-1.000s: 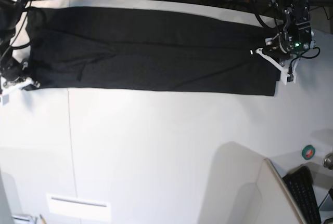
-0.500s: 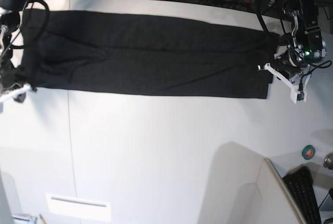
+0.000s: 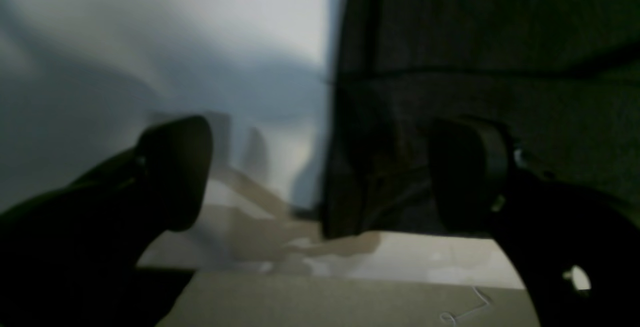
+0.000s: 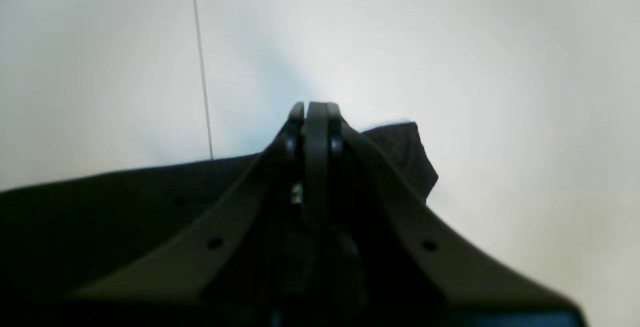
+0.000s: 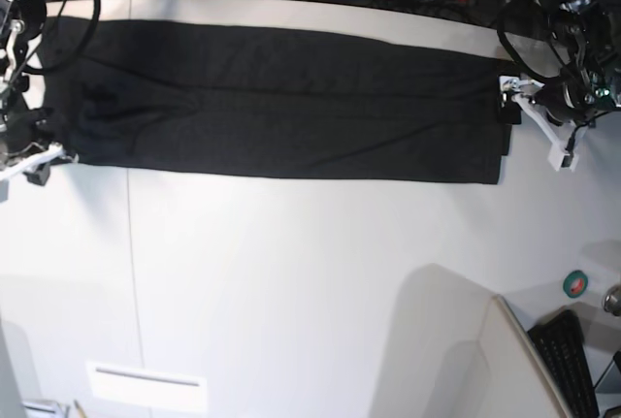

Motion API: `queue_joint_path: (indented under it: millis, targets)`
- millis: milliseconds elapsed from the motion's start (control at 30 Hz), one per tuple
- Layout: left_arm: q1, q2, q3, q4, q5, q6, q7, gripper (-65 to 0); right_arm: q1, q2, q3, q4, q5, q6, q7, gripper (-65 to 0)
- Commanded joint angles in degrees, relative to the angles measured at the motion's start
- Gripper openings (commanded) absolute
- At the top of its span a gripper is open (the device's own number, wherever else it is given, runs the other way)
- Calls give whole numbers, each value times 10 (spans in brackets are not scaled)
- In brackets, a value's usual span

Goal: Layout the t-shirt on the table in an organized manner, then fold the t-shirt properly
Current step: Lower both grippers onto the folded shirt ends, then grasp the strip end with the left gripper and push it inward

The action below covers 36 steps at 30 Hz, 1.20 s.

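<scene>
**One black shirt, two arms at its ends**

One t-shirt (image 5: 281,103) is lying stretched across the far part of the table (image 5: 310,282) as a long black band, plain side up, with no print showing in any view. One thin dark seam (image 5: 134,273) is running across the tabletop from the shirt's near edge toward the front.

Two grippers are working at opposite ends of the band. The right gripper (image 4: 315,112) is sitting at the corner of the cloth on the base view's left (image 5: 39,151); in its wrist view the two fingers are pressed tightly together, with a small flap of black fabric (image 4: 405,152) sticking out just beside them. Whether cloth is actually caught between the tips cannot be told, since the fingers themselves are covering that spot. The left gripper (image 5: 543,112) is hanging at the other end, just beside the shirt's short edge. In its wrist view (image 3: 320,177) the two fingers (image 3: 175,167) are standing wide apart with nothing between them, one over bare table and the other over the black cloth (image 3: 480,67), the shirt's edge running between them.

At the table's near right corner one small green roll (image 5: 575,285) and one black keyboard (image 5: 568,365) are resting, well apart from the shirt.
</scene>
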Motion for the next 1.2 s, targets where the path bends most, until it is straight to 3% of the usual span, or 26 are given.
queue_joint_path:
  millis: [0,233,333,400,500,567,700,733,1000,1167]
  targets:
    - [-12,-17,-1,-8,-1,-11,-6,0,7,9,3,9,4,1,15,-650]
    - [-31,-17,2,-97,0,-13,-54,0,6,9,3,9,4,1,15,-650]
    - [-28,-19,36,-136,0,-13,-76,-3,0,9,3,9,4,1,15,-650]
    - [-27,-19,64,-160,0,-13,-97,-44,-1,9,3,9,4,1,15,-650]
    - [-28,-19,75,-181,0,-14,-103,-168,-1,9,1,9,4,1,15,-650]
    - [-29,-19,75,-185,0,-14,-103,-296,-2,9,-10,9,4,1,15,-650]
    - [-30,-20,74,-185,0,-14,-103,-617,-8,9,-14,10,4,1,15,-650]
    - [-31,-22,73,-185,0,-14,-103,-650,-8,9,-14,9,4,1,15,-650]
    - [-64,-68,67,-182,0,-13,-107,-650,-9,9,-14,9,4,1,15,-650]
    - [-86,-93,-4,-161,0,-14,-106,-650,-10,9,-14,9,4,1,15,-650]
